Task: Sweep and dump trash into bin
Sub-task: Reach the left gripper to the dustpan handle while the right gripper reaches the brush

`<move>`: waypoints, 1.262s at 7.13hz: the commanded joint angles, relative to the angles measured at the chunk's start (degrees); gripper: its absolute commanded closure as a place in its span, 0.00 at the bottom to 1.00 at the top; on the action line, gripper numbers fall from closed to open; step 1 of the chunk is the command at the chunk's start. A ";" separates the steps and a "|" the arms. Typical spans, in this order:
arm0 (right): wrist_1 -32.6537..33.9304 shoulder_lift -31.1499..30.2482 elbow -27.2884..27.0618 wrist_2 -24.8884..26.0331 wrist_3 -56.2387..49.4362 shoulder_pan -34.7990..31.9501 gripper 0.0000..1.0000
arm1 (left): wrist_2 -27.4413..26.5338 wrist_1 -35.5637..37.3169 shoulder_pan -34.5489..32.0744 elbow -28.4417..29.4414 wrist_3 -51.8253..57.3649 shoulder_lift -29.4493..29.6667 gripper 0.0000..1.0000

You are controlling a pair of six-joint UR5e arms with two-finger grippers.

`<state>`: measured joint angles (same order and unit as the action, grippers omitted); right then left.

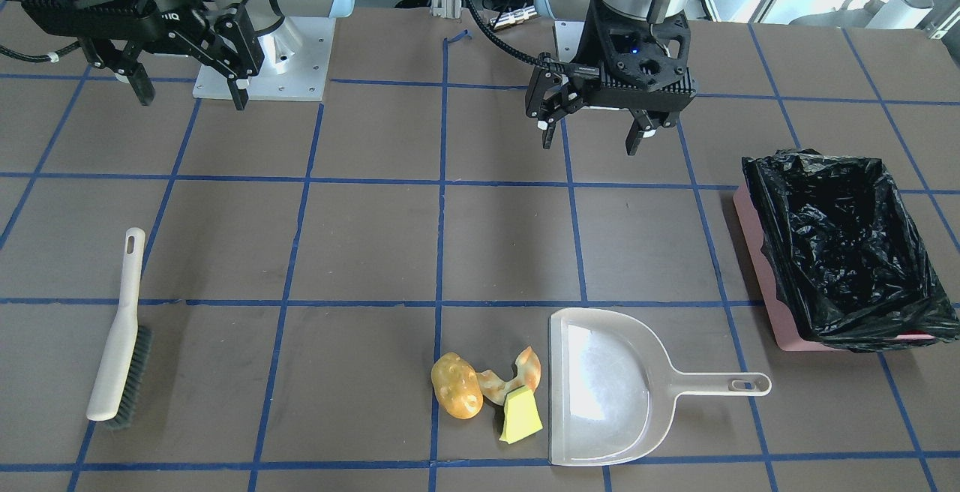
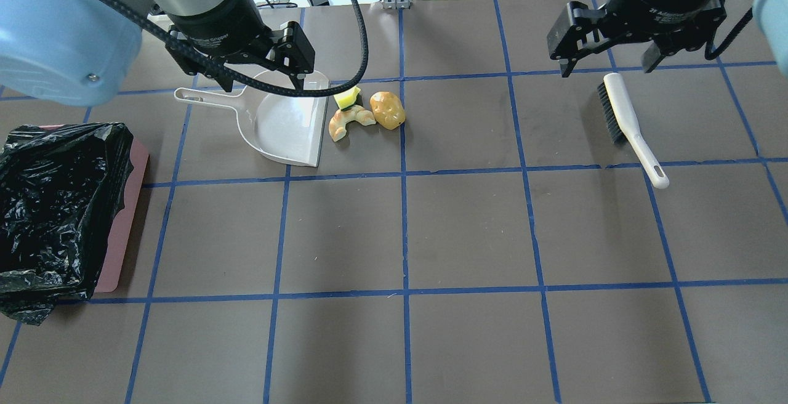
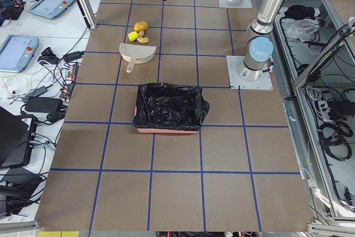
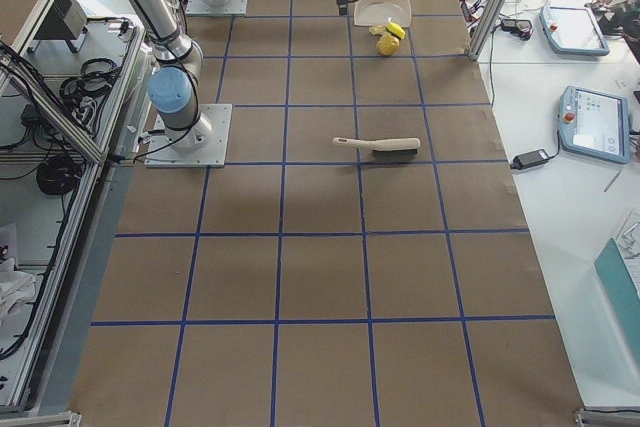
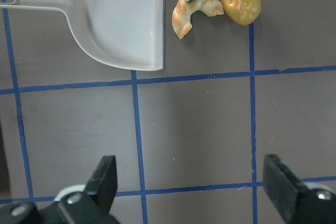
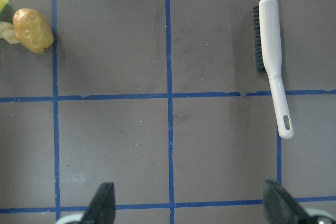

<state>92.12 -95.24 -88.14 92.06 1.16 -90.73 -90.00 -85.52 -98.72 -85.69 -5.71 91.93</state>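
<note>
The trash lies together on the table: a glossy potato-like lump [image 1: 456,385], a curled pastry piece [image 1: 510,379] and a yellow-green wedge [image 1: 521,417], just off the open lip of the beige dustpan [image 1: 607,394]. The bin [image 1: 840,244], a pink box lined with a black bag, stands beyond the dustpan's handle. My left gripper [image 1: 590,143] hangs open and empty above the table, back from the dustpan [image 5: 123,22]. My right gripper [image 1: 191,100] is open and empty too, high up near the brush [image 2: 628,124]. The brush [image 6: 273,61] lies flat, bristles sideways.
Blue tape lines [image 2: 403,231] divide the brown table into squares. The arm bases [image 1: 262,64] stand at the robot's edge of the table. Tablets and cables [image 3: 33,43] lie on side tables beyond the table's edge.
</note>
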 commanded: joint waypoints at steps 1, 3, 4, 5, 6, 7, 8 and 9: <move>0.08 0.06 0.16 -0.13 -0.02 0.03 0.00 | 0.00 0.00 0.02 0.00 0.00 0.00 0.00; -2.62 0.14 -0.10 0.13 -1.15 0.03 0.00 | 0.00 0.00 -0.07 -0.09 0.00 0.00 0.00; -4.47 0.58 -0.54 1.18 -1.60 1.34 0.00 | 0.00 0.00 0.02 -0.09 0.00 0.00 0.00; -4.40 1.02 -1.42 5.10 -3.51 3.52 0.00 | -0.09 -0.09 -0.07 -0.09 0.00 0.00 0.00; -4.05 1.98 -3.25 5.14 -4.84 7.03 0.00 | -0.09 -0.09 -0.07 -0.09 0.00 0.00 0.00; -3.79 2.16 -5.18 5.23 -8.16 11.32 0.00 | -0.26 -0.26 -0.07 -0.17 0.00 0.00 0.00; -2.13 3.04 -6.94 5.14 -9.50 15.54 0.00 | -0.61 -0.35 0.72 -0.18 2.00 0.61 0.00; 3.80 6.44 -10.79 4.97 -13.86 17.50 0.01 | -0.61 -0.53 3.51 -1.57 7.07 1.57 0.00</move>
<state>90.88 -91.73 -95.19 97.14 -8.57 -76.65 -90.49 -85.87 -97.55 -86.22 -3.05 92.58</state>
